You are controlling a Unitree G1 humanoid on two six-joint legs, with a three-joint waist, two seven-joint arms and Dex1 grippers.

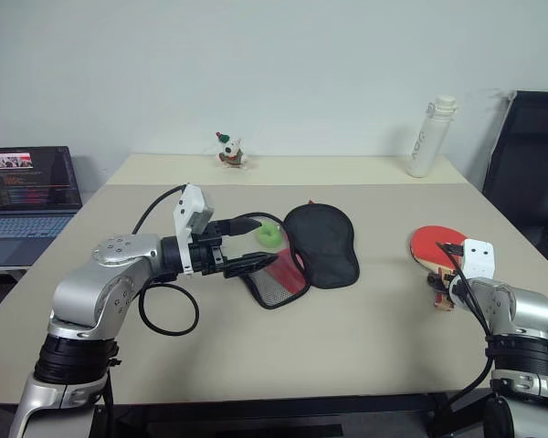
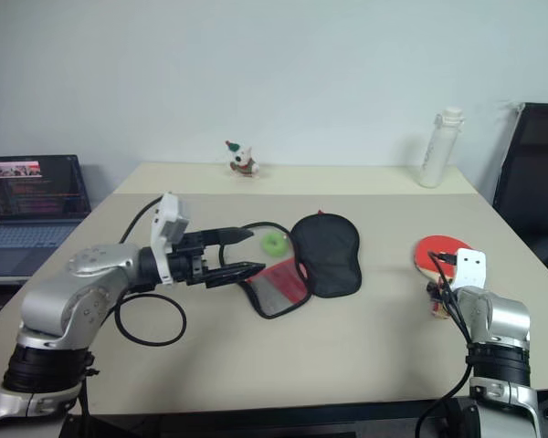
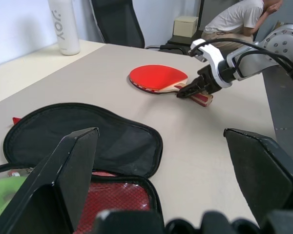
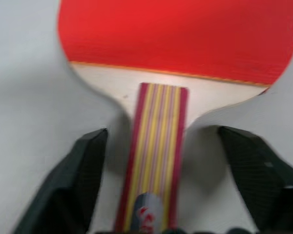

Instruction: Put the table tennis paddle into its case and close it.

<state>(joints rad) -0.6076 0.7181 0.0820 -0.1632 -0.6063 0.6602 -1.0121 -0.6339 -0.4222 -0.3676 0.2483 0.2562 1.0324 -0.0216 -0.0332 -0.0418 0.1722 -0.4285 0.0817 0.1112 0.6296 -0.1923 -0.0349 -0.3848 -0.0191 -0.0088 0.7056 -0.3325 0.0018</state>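
The table tennis paddle (image 1: 427,244) lies flat on the table at the right, red face up, with its striped wooden handle (image 4: 156,146) pointing toward me. My right gripper (image 4: 161,131) is open and straddles the handle, a gap showing on each side. The case (image 1: 321,242) lies open at the table's middle, its black half on the right and its red mesh-lined half (image 1: 276,283) on the left. A green ring (image 1: 271,235) sits in the case's left half, toward its back. My left gripper (image 1: 263,242) hovers open just above the red half, holding nothing.
A white water bottle (image 1: 431,137) stands at the back right and a small toy figure (image 1: 228,151) at the back centre. A laptop (image 1: 27,192) sits off the table's left side, a black chair (image 1: 530,173) to the right. A person (image 3: 239,19) sits beyond.
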